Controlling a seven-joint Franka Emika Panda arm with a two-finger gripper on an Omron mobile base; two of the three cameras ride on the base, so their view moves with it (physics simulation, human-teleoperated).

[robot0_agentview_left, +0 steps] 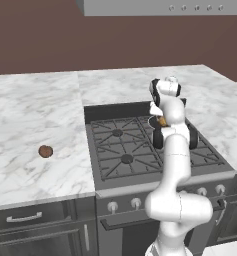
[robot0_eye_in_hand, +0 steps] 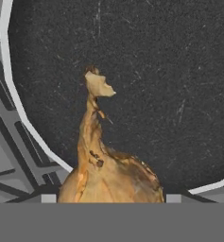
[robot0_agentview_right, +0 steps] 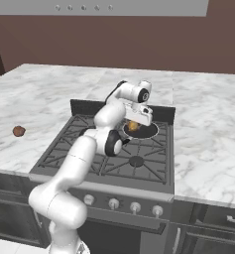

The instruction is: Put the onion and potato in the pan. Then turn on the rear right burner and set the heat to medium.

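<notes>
Counter [robot0_agentview_left: 30, 107]: pale marble, spread across the middle of both base views, wrapped round the stove on both sides.
Stove [robot0_agentview_left: 140, 145]: dark cooktop with black grates, centre of left base view, centre of right base view [robot0_agentview_right: 114, 149]; row of round knobs [robot0_agentview_right: 124, 204] along its front edge, below the grates.
Arm [robot0_agentview_left: 172, 165]: white with dark joints, rising from lower right of left base view, bent forward over the right half of the cooktop; rising from lower left in right base view [robot0_agentview_right: 84, 158].
Pan [robot0_agentview_right: 147, 130]: round, dark, pale rim, on the far right part of the grates, just right of centre in right base view; mostly hidden behind the arm in left base view; black speckled floor across most of hand view [robot0_eye_in_hand: 146, 71], pale rim curving down the left side.
Rear right burner: under the pan, not visible.
Gripper [robot0_agentview_right: 134, 124]: over the pan, pinching the onion between its fingers; fingertips themselves hidden at the bottom of hand view.
Onion [robot0_eye_in_hand: 104, 170]: golden-tan, bottom centre of hand view, thin stem pointing up the frame; seen above the pan floor in right base view [robot0_agentview_right: 133, 126]; small tan patch beside the arm in left base view [robot0_agentview_left: 162, 121]; touching the pan or not, cannot tell.
Potato [robot0_agentview_left: 45, 151]: reddish-brown lump on the counter, left of the stove, left middle of left base view; far left in right base view [robot0_agentview_right: 19, 131]; well apart from the pan.
</notes>
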